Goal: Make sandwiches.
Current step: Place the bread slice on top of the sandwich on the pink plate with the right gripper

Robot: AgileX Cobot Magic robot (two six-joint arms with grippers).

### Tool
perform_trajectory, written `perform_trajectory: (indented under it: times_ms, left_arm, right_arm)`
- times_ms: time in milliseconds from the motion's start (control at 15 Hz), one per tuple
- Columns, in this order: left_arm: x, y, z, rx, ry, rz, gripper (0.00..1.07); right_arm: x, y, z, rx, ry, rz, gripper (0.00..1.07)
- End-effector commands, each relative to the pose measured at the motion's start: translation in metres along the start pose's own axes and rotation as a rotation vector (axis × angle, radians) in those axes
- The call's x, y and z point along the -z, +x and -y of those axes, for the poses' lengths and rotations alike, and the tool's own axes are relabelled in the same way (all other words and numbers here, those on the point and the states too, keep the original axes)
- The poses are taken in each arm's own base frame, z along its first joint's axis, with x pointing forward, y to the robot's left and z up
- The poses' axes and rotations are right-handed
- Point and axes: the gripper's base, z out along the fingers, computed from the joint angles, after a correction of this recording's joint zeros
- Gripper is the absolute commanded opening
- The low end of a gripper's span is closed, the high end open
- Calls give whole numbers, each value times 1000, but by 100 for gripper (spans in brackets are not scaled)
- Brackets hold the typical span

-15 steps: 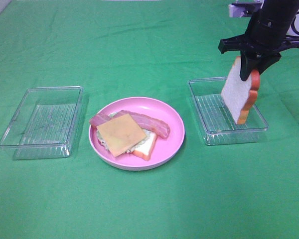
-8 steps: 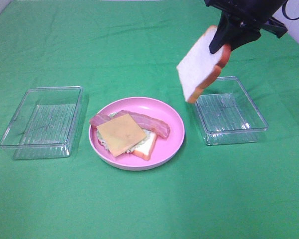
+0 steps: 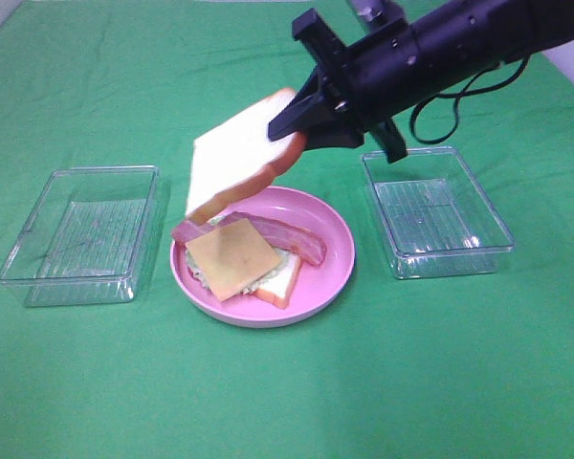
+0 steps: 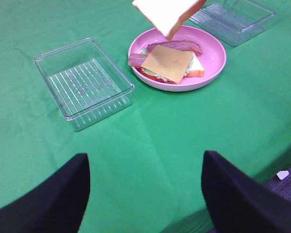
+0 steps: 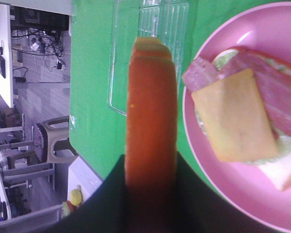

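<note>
- Green cloth point(image 3: 287, 402) covers the whole work table in the exterior high view; I see no bare tabletop.
- On it, I read three containers in a row: a clear tray point(image 3: 79, 234) at left, a round pink plate point(image 3: 330, 277) in the middle, a second clear tray point(image 3: 437, 212) at right.
- On the plate lies the partly built sandwich: a bottom bread slice point(image 3: 280, 279), pale lettuce point(image 3: 197, 270) showing at its left edge, bacon strips point(image 3: 285, 237) along the far side, and a cheese square point(image 3: 232, 258) on top.
- I see the right arm reaching in from the far right, across the middle. Its right gripper point(image 3: 297, 139) is clenched on the crust edge of a top bread slice point(image 3: 234, 163), which hangs tilted in the air above the far-left part of the plate, clear of the stack.
- Left wrist view: the left gripper point(image 4: 145, 189) stands released, its two dark fingers point(image 4: 53, 199) wide apart with only cloth between them. Beyond them I see the left tray point(image 4: 85, 82), the plate point(image 4: 213, 63) with the stack, and the held slice point(image 4: 167, 13) above it.
- Right wrist view: the orange-brown crust point(image 5: 152, 121) of the held slice runs out from between the pinching fingers point(image 5: 106, 204). Below it I see the plate point(image 5: 223, 194), the cheese point(image 5: 235, 116) and the bacon point(image 5: 276, 92).
</note>
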Motion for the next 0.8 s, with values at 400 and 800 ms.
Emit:
perform_trajectory:
  times_ms: [400, 800]
  left_arm:
    - [3, 1, 0, 4, 5, 29, 64]
    - [3, 1, 0, 4, 5, 29, 64]
  right_arm:
    - [-62, 17, 16, -162, -87, 54, 0]
    - [-67, 22, 37, -145, -39, 21, 0]
